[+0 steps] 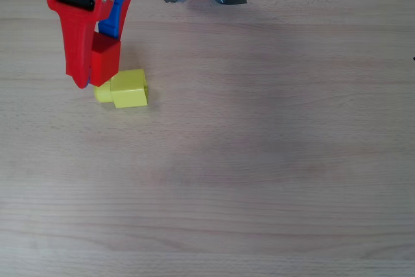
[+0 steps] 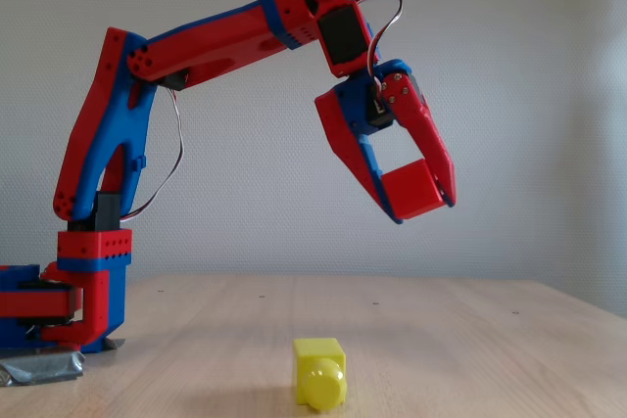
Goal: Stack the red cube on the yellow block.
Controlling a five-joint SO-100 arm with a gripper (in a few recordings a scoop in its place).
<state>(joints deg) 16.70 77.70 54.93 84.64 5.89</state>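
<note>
At upper left, the end effector grips the red cube, overlapping the yellow block on the desk.

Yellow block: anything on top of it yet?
No. The yellow block has a bare top; the red cube is clamped in the hand, high above the table.

Cube in pincer, above block.
</note>
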